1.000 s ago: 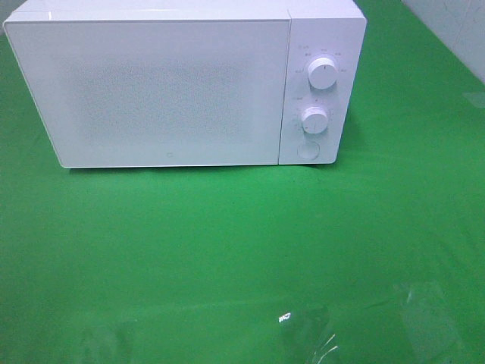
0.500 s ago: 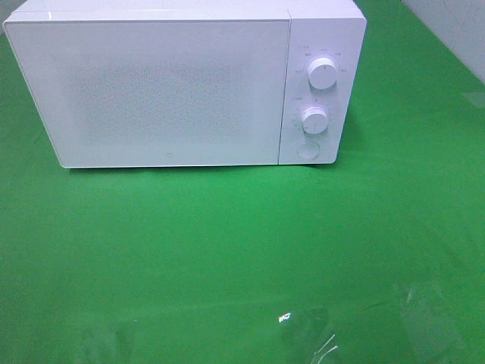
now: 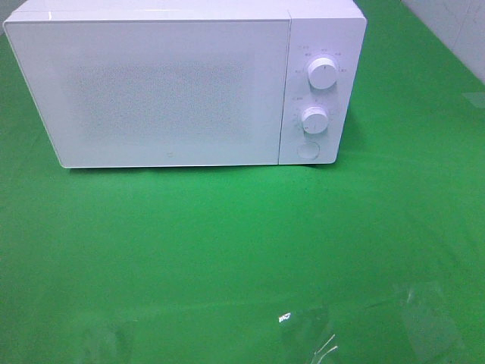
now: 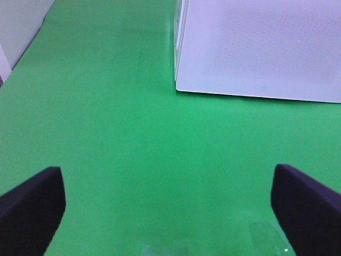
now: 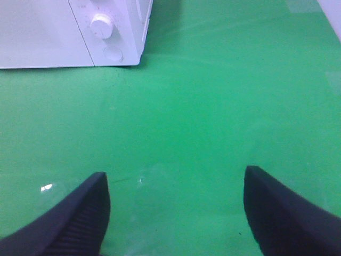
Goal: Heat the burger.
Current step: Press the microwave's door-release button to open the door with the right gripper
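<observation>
Both claws are hanging open and empty above the green cloth (image 3: pixel 227 250), each facing the white microwave (image 3: pixel 174 91), which is standing well ahead of them with its door (image 3: pixel 159 91) shut. The left claw (image 4: pixel 166 181) is spreading its dark fingers (image 4: pixel 32 205) wide, nothing between them, and is pointing toward the door's lower corner at the cabinet's outer edge. The right claw (image 5: pixel 176 178) is also holding its jaws apart over bare cloth, with the lower dial (image 5: pixel 101 24) and the round button (image 5: pixel 113 53) ahead of it. That split is probably deliberate: one claw is lining up with the door, the other with the controls.

The burger is showing in none of the three views. Nothing is lying between or near either claw. The frosted door is hiding the oven's inside, so it cannot be told whether the burger is already sitting in there or waiting somewhere out of frame.
</observation>
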### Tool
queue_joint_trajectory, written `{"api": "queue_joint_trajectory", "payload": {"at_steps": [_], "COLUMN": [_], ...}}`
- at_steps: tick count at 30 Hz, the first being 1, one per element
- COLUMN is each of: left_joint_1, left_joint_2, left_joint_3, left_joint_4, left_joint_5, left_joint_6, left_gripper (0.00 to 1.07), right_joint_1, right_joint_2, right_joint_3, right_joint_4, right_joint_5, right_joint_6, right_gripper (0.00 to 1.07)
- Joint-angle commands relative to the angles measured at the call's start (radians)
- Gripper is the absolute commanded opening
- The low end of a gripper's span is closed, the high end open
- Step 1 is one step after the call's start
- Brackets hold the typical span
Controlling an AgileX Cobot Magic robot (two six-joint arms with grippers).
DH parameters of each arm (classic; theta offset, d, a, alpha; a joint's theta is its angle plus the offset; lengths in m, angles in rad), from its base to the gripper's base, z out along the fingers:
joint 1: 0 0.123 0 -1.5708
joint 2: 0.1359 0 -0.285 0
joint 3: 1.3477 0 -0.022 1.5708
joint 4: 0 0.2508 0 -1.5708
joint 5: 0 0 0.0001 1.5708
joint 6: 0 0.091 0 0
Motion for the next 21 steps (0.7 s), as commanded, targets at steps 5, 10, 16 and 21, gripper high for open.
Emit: {"api": "queue_joint_trajectory", "payload": {"at_steps": [5, 10, 16, 21], "left_joint_1": [0.001, 0.001, 0.001, 0.001], "left_joint_2": [-0.021, -0.019, -0.019, -0.019], "left_joint_3": [0.002, 0.002, 0.002, 0.002], "left_joint_4": [-0.001, -0.001, -0.001, -0.001], "left_joint_5": [-0.007, -0.007, -0.007, -0.007], "left_joint_6": [-0.001, -0.001, -0.001, -0.001], "left_gripper": [0.98, 0.98, 0.98, 0.98], "right_joint_1": [-0.037, -0.037, -0.037, -0.037], "right_joint_2": [-0.064, -0.064, -0.064, -0.064], "right_joint_3": [0.038, 0.038, 0.038, 0.038], "right_joint_4": [0.011, 0.011, 0.011, 0.011], "right_joint_5": [-0.069, -0.069, -0.069, -0.069], "right_joint_6": [0.0, 0.002, 0.002, 0.002], "right_gripper": [0.67, 0.67, 0.67, 0.67]}}
